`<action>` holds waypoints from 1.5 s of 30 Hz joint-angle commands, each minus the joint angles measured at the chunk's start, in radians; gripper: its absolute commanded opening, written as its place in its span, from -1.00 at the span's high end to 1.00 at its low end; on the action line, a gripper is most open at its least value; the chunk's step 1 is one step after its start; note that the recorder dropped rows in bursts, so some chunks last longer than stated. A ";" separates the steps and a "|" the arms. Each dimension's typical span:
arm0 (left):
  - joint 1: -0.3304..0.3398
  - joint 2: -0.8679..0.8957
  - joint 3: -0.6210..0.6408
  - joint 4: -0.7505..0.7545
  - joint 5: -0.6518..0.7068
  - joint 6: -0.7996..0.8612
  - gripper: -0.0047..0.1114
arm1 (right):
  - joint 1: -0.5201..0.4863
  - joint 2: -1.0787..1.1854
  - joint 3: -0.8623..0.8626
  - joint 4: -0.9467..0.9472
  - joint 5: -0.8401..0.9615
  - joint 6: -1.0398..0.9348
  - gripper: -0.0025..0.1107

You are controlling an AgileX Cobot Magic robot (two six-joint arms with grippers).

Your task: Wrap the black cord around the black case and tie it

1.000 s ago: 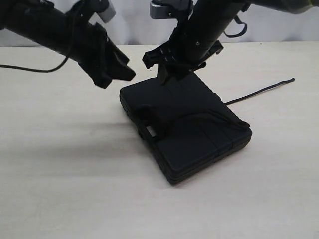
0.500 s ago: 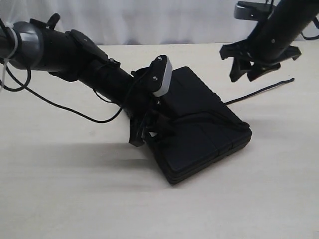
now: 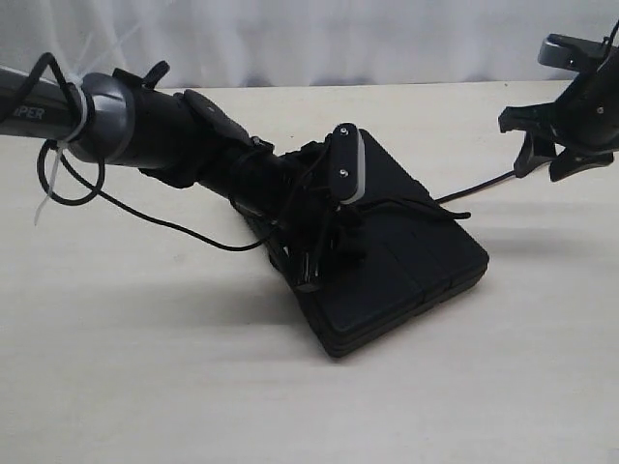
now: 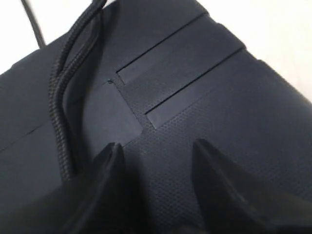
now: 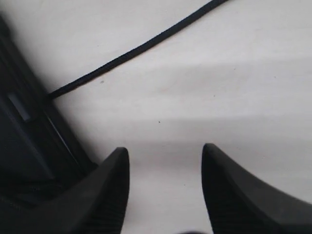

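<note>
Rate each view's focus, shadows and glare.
Exterior view: soft even light, no glare, a diffuse shadow on the table beside the black case. Left wrist view: left hand blurred up close, braid of the black cord sharp. Right wrist view: right hand out of focus, faint shadow bands on the table.

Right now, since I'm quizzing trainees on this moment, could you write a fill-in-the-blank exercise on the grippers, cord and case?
1. The left gripper is over the case with its jaws ____.
2. The right gripper holds ____.
3. The cord lies across the case's top, and its free end trails off onto the ____.

Missing words: open; nothing; table.
</note>
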 commanded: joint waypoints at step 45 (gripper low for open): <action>-0.002 -0.018 0.000 -0.192 -0.148 0.034 0.92 | -0.002 0.002 0.003 0.004 -0.060 -0.007 0.17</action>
